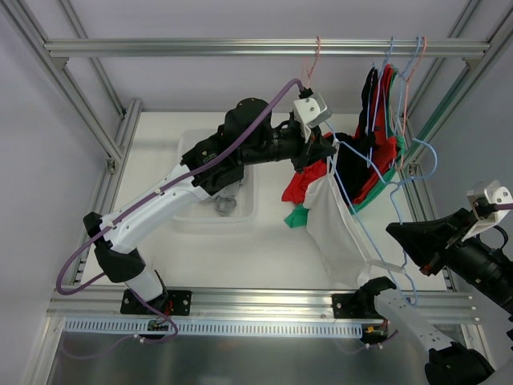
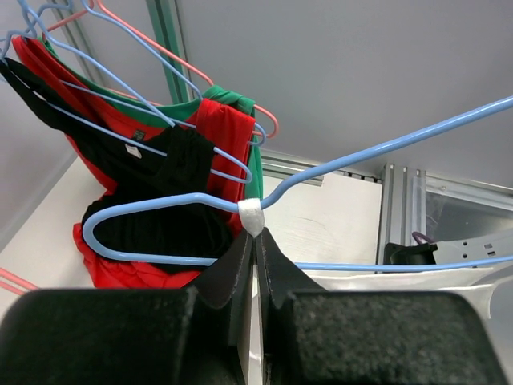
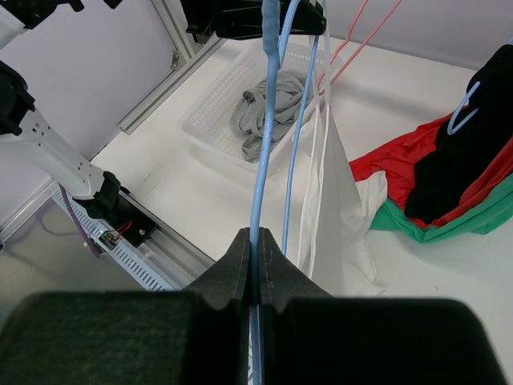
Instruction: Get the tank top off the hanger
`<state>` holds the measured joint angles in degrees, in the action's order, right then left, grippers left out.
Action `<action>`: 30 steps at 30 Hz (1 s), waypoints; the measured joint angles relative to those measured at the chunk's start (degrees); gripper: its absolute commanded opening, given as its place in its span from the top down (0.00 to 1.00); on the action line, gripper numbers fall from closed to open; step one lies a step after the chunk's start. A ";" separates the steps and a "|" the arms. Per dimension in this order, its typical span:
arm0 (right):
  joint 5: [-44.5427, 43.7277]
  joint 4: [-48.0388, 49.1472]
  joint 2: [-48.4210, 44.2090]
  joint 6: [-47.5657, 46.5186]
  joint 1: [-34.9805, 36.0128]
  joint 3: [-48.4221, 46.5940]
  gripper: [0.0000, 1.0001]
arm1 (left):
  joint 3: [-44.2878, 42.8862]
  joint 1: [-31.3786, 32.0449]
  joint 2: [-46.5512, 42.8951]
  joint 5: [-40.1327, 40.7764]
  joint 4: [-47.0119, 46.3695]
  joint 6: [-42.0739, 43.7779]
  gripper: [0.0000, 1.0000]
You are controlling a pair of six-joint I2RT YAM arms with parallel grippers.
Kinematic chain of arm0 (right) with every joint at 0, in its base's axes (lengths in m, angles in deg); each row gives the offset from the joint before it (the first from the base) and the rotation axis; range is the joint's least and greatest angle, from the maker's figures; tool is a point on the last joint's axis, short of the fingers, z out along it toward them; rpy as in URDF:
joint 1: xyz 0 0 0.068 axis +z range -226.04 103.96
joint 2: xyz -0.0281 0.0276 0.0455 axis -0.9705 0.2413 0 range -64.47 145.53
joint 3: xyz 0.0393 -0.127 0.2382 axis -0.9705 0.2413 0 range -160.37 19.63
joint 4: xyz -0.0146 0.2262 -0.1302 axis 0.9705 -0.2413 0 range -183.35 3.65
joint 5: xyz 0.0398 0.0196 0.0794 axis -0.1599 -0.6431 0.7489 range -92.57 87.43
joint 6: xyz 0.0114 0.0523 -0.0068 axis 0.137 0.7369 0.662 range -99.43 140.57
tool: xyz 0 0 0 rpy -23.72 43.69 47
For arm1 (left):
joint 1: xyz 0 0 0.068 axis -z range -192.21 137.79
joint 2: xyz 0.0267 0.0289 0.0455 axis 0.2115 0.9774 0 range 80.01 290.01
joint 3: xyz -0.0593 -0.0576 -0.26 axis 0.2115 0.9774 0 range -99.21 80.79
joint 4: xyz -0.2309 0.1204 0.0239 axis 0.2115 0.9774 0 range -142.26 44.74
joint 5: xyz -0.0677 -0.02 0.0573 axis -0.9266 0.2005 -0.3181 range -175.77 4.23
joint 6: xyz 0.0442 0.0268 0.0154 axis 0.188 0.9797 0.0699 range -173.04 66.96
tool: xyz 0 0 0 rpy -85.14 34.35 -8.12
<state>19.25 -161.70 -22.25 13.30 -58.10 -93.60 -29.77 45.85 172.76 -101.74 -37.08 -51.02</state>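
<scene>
Left end effector point(image 2: 253, 234): clenched on white tank top's strap at blue hanger's shoulder. Right end effector point(image 3: 255, 241): clenched on the same hanger's wire. White tank top point(image 1: 333, 224): hanging on that hanger, between both arms.

Enclosure: matte white tabletop point(image 1: 240, 257), boxed in by a silver aluminium extrusion frame point(image 1: 120, 136). One crossbar point(image 1: 200, 46) runs left to right overhead at the far side. Slanted struts point(image 1: 92, 58) rise at both far corners.

Walls: plain pale grey panel point(image 1: 40, 160) on the left, and the far wall point(image 1: 200, 88) has the same tone.

Near edge: a horizontal rail point(image 1: 256, 302), with a white slotted cable duct point(image 1: 264, 327) just nearer than it. Nearer still lies a dull grey sheet point(image 1: 240, 361) with a faint sheen, possibly floor or a lower shelf; cannot tell.

Light: even and diffuse, from above. Shadows on the tabletop are soft and faint.
</scene>
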 measured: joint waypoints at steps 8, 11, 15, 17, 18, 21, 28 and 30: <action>0.15 1.64 -2.34 -2.29 0.00 7.34 1.00 | 1.77 0.00 -1.49 8.33 -0.24 -0.26 1.00; 1.84 1.68 -6.34 -3.69 0.00 11.58 1.00 | 2.36 0.00 -3.30 17.70 -0.33 -1.07 1.00; 6.29 1.81 -12.85 -5.66 0.00 14.10 1.00 | 3.56 -0.04 -6.43 27.34 -0.39 -2.51 1.00; 8.87 2.60 -15.78 -6.71 0.00 14.16 1.00 | 4.74 -0.02 -8.44 29.53 -0.42 -3.04 1.00; 9.79 3.19 -16.92 -6.97 0.00 14.21 1.00 | 5.35 -0.02 -9.31 29.97 -0.39 -3.17 1.00; 11.52 8.02 -20.26 -6.80 0.00 16.17 1.00 | 10.29 -0.02 -14.14 27.74 -1.31 -4.22 1.00; 8.92 36.96 -27.82 1.20 0.00 38.14 1.00 | 29.99 -0.02 -32.11 8.72 -4.26 -8.07 1.00; 7.74 50.66 -28.15 5.95 0.00 45.94 1.00 | 34.73 -0.02 -36.46 3.04 -6.25 -9.31 1.00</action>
<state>26.99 -111.04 -50.40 19.25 -58.10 -47.66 4.96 45.83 136.30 -98.70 -43.33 -60.33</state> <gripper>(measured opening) 0.033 0.010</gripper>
